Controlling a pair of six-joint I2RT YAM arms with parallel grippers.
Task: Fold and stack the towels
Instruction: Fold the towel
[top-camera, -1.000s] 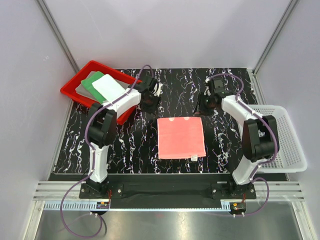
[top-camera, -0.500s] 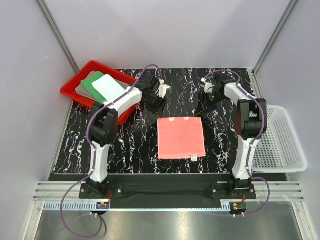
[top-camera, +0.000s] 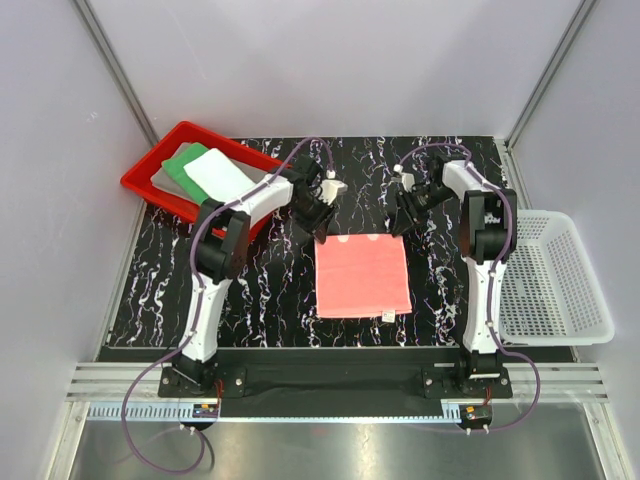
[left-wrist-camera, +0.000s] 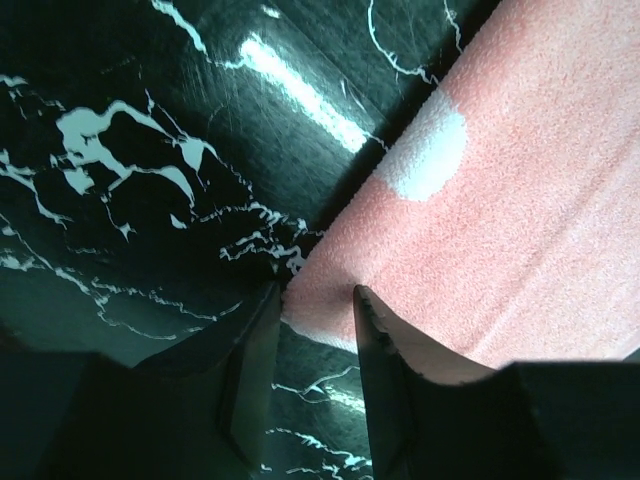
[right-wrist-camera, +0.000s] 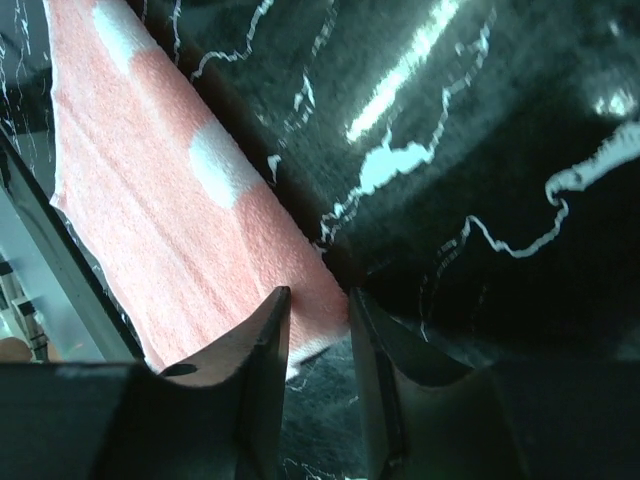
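A salmon-pink towel (top-camera: 363, 275) lies flat mid-table, with white dots along its far edge. My left gripper (top-camera: 322, 214) is at its far left corner. In the left wrist view the gripper (left-wrist-camera: 318, 296) is open, its fingers either side of that corner of the pink towel (left-wrist-camera: 520, 200). My right gripper (top-camera: 401, 214) is at the far right corner. It (right-wrist-camera: 317, 298) is open too, straddling the corner of the pink towel (right-wrist-camera: 150, 200). A white towel (top-camera: 220, 172) lies on a green towel (top-camera: 180, 163) and a grey towel (top-camera: 160, 179) in the tray.
The red tray (top-camera: 143, 189) sits at the back left, beside the left arm. A white mesh basket (top-camera: 560, 290) stands at the right edge of the black marbled table (top-camera: 260, 290). A small label (top-camera: 388, 316) shows at the pink towel's near right corner.
Both grippers have moved inward and down to the pink towel's far corners. Their jaws widened, then narrowed again. The towel has not moved.
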